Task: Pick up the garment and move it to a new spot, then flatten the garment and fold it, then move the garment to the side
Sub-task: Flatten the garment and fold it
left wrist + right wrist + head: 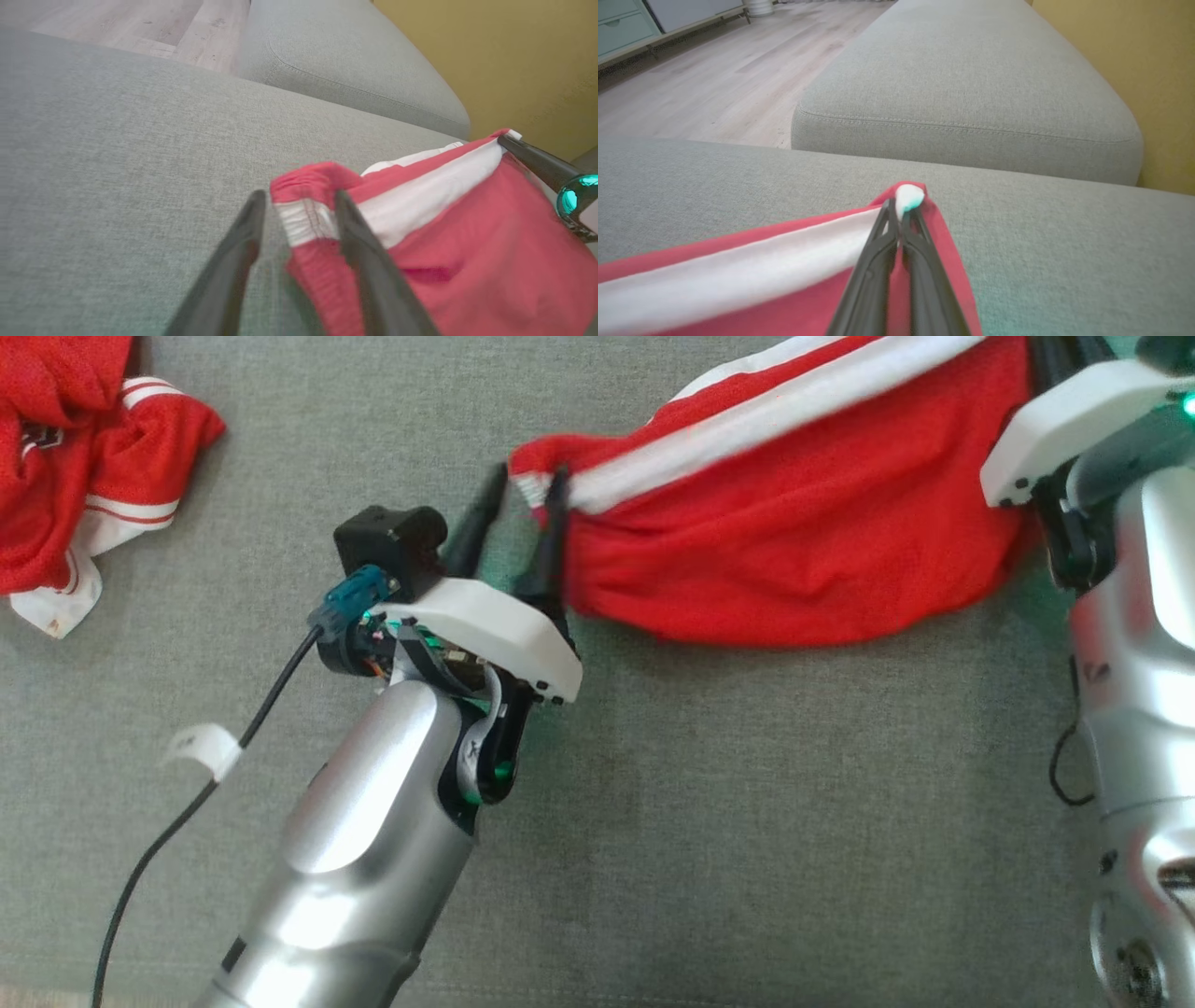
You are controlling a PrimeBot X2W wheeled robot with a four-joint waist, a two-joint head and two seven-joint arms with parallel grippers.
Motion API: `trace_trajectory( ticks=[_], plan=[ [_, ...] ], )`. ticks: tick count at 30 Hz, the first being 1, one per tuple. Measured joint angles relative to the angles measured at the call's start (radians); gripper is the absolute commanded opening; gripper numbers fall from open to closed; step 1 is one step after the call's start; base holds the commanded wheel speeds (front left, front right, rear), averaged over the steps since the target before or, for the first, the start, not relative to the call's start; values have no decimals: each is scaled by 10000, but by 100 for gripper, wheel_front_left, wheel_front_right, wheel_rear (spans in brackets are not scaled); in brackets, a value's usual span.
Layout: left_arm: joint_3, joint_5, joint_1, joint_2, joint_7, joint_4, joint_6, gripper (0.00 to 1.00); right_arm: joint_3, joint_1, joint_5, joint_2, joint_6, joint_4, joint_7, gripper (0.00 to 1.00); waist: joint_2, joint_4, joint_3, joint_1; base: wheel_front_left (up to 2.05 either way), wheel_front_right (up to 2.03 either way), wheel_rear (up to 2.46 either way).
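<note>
A red garment (794, 541) with a white stripe hangs stretched above the grey sofa cushion (709, 821) between my two grippers. My left gripper (527, 481) is open; the garment's gathered left end (308, 186) sits between its spread fingers and rests against the right-hand finger (359, 238). At the garment's other corner (941, 242), my right gripper (899, 207) is shut on the cloth, with a white tip of fabric poking past the fingertips. Its white wrist housing (1074, 429) is at the head view's upper right.
A second red and white garment (75, 457) lies crumpled at the cushion's far left. A black cable with a white tag (201, 747) trails beside my left forearm. Another grey cushion (971, 93), wooden floor (714, 70) and a yellow wall (1148, 56) lie beyond.
</note>
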Motion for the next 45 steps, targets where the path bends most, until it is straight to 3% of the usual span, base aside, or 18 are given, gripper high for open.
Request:
trace_trajectory(
  ticks=[1, 9, 14, 20, 26, 30, 31, 32, 33, 35, 45],
  plan=[
    [-31, -63, -14, 0, -90, -6, 42, 100, 2, -101, -38, 0, 0, 148, -115, 100, 0, 7, 11, 0, 0, 0, 0],
    [-173, -171, 251, 44, -1227, -729, 182, 100, 2, -486, -81, -48, 0, 1011, -1091, 100, 0, 72, -88, 0, 0, 0, 0],
    [-144, -33, 1317, 472, -1875, -1340, 261, 100, 295, -481, 318, -259, 0, 1296, -1156, 100, 0, 83, -356, -1, 0, 0, 0],
    [198, 148, 2477, 1162, -2474, -2063, 577, 100, 1047, -213, 1202, -1058, 0, 1469, -61, 100, 1, 162, -793, -2, 0, 0, 0],
    [353, 224, 3331, 1509, -2598, -2571, 861, 100, 1779, 758, 2362, -1728, 0, 1471, 1595, 100, 1, 428, -990, -2, 0, 0, 0],
    [437, 224, 3641, 1655, -2669, -2761, 974, 100, 2130, 1090, 3235, -1996, 0, 836, 2389, 100, 1, 529, -989, -2, 0, 0, 0],
    [439, 224, 3680, 1662, -2669, -2824, 978, 100, 2201, 1114, 3382, -2084, 0, 696, 2548, 85, 0, 542, -987, -2, 0, 0, 0],
    [439, 224, 3708, 1662, -2671, -2874, 982, 100, 2236, 1190, 3503, -2146, 0, 554, 2652, 49, 0, 553, -985, -2, 0, 0, 0],
    [439, 224, 3722, 1662, -2671, -2890, 1020, 100, 2253, 1313, 3603, -2180, 0, 391, 2706, 41, 0, 556, -983, -2, 0, 0, 0],
    [439, 224, 3724, 1666, -2671, -2897, 1068, 100, 2253, 1563, 3743, -2211, 0, 102, 2708, 0, 0, 553, -982, -2, 0, 0, 0],
    [336, 234, 3749, 1745, -2686, -2909, 959, 100, 1593, 2234, 3664, -1848, 0, -420, 1785, 0, 0, 220, -1386, 0, 0, 0, 0]
  ],
)
